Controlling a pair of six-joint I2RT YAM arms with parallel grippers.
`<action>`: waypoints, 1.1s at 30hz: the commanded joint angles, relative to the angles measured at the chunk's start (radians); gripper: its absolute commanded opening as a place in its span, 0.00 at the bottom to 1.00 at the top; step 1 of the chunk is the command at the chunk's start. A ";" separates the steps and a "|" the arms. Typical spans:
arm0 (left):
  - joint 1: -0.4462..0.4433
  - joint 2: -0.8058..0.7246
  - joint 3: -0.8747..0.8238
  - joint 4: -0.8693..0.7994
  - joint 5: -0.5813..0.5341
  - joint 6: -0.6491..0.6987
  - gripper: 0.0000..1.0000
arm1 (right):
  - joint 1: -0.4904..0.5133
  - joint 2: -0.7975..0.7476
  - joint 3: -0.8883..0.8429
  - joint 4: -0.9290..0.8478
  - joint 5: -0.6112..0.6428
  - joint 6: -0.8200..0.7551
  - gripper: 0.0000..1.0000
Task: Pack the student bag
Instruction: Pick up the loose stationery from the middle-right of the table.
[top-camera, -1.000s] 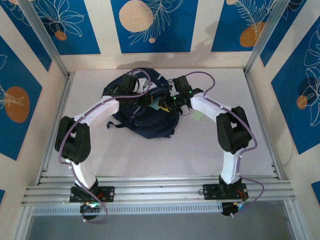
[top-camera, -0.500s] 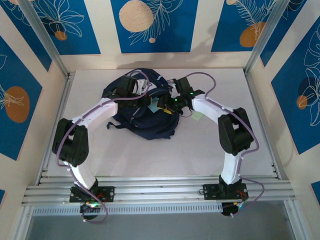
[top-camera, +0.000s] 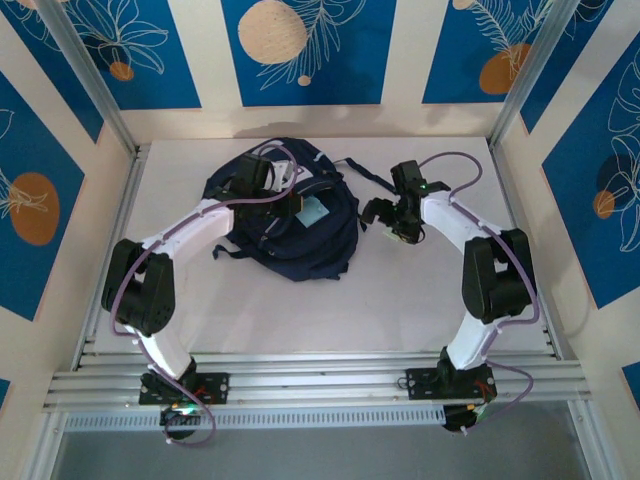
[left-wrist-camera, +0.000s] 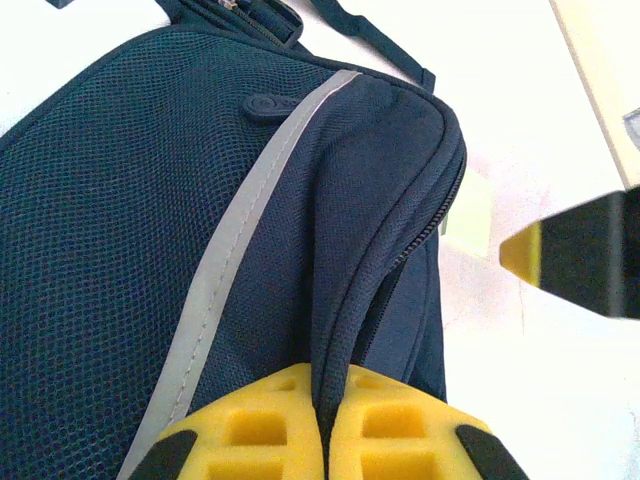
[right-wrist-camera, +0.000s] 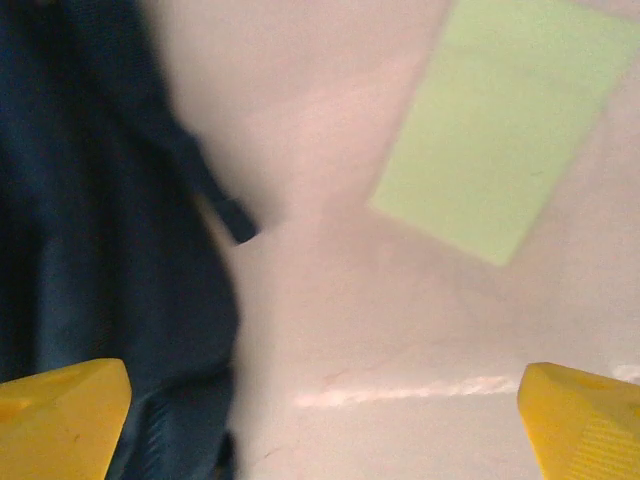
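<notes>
White table (top-camera: 400, 300) bears the student bag (top-camera: 300, 230), its round badge (left-wrist-camera: 266, 103) illegible.

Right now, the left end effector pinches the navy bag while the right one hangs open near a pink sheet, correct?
Not quite: the sheet is pale green, not pink, as the right wrist view shows. The left end effector does pinch the student bag, and the right end effector hangs open near that sheet.

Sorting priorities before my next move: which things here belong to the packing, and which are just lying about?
Job in hand: student bag; left gripper, pinching its zip edge; right gripper, open over the pale green card, probably next to pack.
Just there: patterned wall panels; frame rails.
</notes>
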 joint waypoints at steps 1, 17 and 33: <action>0.007 -0.068 -0.004 0.046 0.053 -0.009 0.00 | -0.023 0.083 0.072 -0.077 0.114 0.048 1.00; 0.007 -0.097 -0.064 0.063 0.027 -0.033 0.00 | -0.040 0.348 0.251 -0.092 0.143 0.139 0.87; 0.010 -0.093 -0.056 0.052 0.017 -0.012 0.00 | -0.043 0.233 0.171 -0.117 0.146 0.064 0.41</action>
